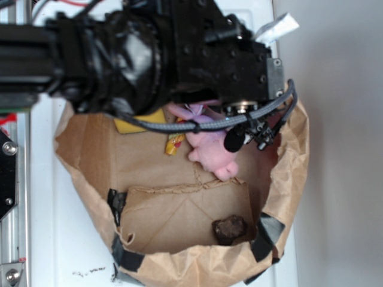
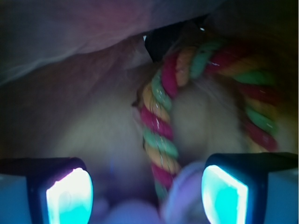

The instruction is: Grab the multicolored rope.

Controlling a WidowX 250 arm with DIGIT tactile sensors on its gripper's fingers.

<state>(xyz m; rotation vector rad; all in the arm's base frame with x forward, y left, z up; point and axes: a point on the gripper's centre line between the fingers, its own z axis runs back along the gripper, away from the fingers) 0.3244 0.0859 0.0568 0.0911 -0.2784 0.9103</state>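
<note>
Counting from the exterior view: one brown paper bag [image 1: 287, 179] with its rim rolled down, one pink plush [image 1: 209, 152], one multicolored rope [image 1: 175, 143] of which only a short red-and-yellow end shows, one yellow wedge-like piece [image 1: 143, 124], and one dark lump [image 1: 230, 228] on the bag floor at about 5 o'clock. Black tape patches sit on the bag rim at 4, 7 and 9 o'clock. The bag stands on a white tabletop [image 1: 72, 257]; a pale grey wall or panel runs down the 3 o'clock side, and a metal rail with bolts runs down the 9 o'clock edge. The black arm covers the 12 o'clock part of the bag, hiding the gripper there. No readable writing or labels anywhere. In the wrist view the gripper [image 2: 147, 193] has its jaws apart, one glowing pad [image 2: 70, 198] at 7 o'clock and the other at 5 o'clock. One rope, twisted red, yellow and green, runs down between them from a bend at 12 to 2 o'clock, lying on pale plush, with neither pad visibly touching it.
</note>
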